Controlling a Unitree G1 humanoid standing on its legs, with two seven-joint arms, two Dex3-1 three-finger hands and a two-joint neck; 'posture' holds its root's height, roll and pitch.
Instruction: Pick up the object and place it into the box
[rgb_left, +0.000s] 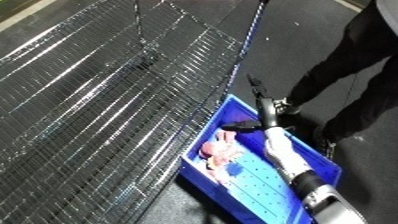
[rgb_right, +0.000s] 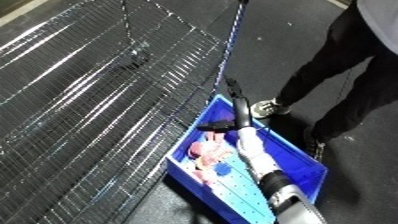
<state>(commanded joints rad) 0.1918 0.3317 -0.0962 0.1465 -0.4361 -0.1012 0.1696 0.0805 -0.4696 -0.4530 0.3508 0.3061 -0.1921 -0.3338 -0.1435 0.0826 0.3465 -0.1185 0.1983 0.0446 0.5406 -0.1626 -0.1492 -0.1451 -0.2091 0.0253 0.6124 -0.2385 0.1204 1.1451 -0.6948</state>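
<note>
While the right forearm reaches up from the near right edge over the blue bin (rgb_left: 324, 167), the right hand (rgb_left: 249, 125) hangs above the bin's far end, its black fingers (rgb_right: 213, 125) curled, though I cannot tell whether they hold anything. A long dark part of the hand runs toward the far side, its long axis lined up with the forearm. Inside the bin, on the left side near the middle, lies a pink object (rgb_right: 206, 150), lumpy, longer than wide, with no clear pointing direction. A small blue cap (rgb_right: 223, 170) sits just near of it. Left of the bin spreads a wire mesh shelf (rgb_left: 98, 100).
</note>
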